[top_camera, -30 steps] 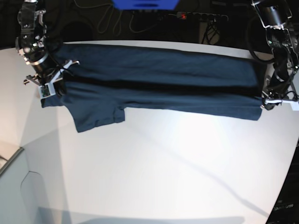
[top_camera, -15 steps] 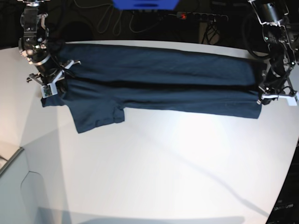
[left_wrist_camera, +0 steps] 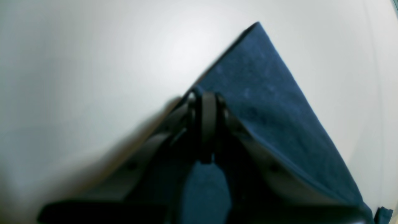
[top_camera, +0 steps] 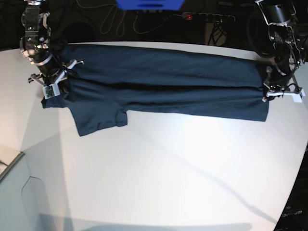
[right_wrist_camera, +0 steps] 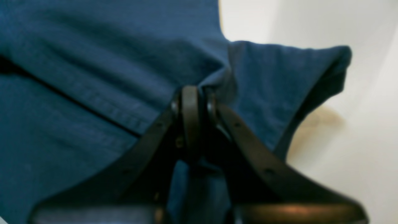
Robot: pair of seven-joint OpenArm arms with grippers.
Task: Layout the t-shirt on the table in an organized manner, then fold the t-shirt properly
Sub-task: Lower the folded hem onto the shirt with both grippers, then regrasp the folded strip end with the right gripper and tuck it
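Observation:
The dark navy t-shirt (top_camera: 163, 82) lies stretched sideways across the far part of the white table (top_camera: 159, 173), folded lengthwise, with one sleeve (top_camera: 101, 118) sticking out toward the front. At the left end of the base view, my right gripper (top_camera: 52, 85) is shut on the shirt's edge. The right wrist view shows its jaws (right_wrist_camera: 194, 93) pinching bunched fabric (right_wrist_camera: 93, 62). My left gripper (top_camera: 277, 94) is shut on the shirt's right end. Its wrist view shows the jaws (left_wrist_camera: 206, 96) clamped on a fabric corner (left_wrist_camera: 264, 102) just above the table (left_wrist_camera: 77, 77).
Beyond the table's far edge are dark cables, a power strip with a red light (top_camera: 204, 17) and a blue object (top_camera: 149, 5). A grey ledge (top_camera: 9, 166) sits at the table's lower left edge.
Both grippers have lowered the held shirt edge toward the table. The dark gap along the fold has narrowed.

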